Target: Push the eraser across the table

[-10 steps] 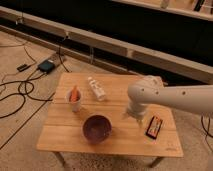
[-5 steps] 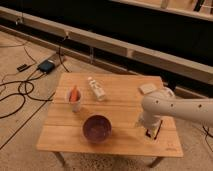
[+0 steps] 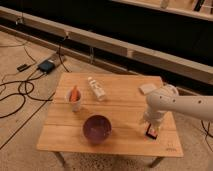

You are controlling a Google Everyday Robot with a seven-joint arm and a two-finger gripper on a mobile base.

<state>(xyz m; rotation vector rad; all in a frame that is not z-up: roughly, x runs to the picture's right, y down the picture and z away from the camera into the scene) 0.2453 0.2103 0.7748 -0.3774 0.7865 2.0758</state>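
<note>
1. Watching the feed from my desk: over the last second the white arm's gripper (image 3: pixel 149 121) swung right, away from the middle of the low light wooden plank table (image 3: pixel 120 107), and came down near the right near corner.
2. It now hovers right above the small flat black rectangular eraser with red-orange marks (image 3: pixel 152 132). Only the near end of the eraser pokes out below it, but I'd say they aren't touching yet.
3. I can't tell whether the gripper is open or closed; it's just a pale blob from this angle.
4. The eraser is where it was a second ago, though the arm is hiding part of it. I'd say the push hasn't started yet.
5. Nothing else has budged: the round purple bowl (image 3: pixel 97 127) is left of the gripper, the white cup with something orange in it (image 3: pixel 74 98) and the clear plastic bottle (image 3: pixel 96 88) are further left and back, and the small pale beige block (image 3: pixel 148 88) is at the far right.
6. The eraser is already close to the right and near edges, so pushing left or toward the far side looks safest.
</note>
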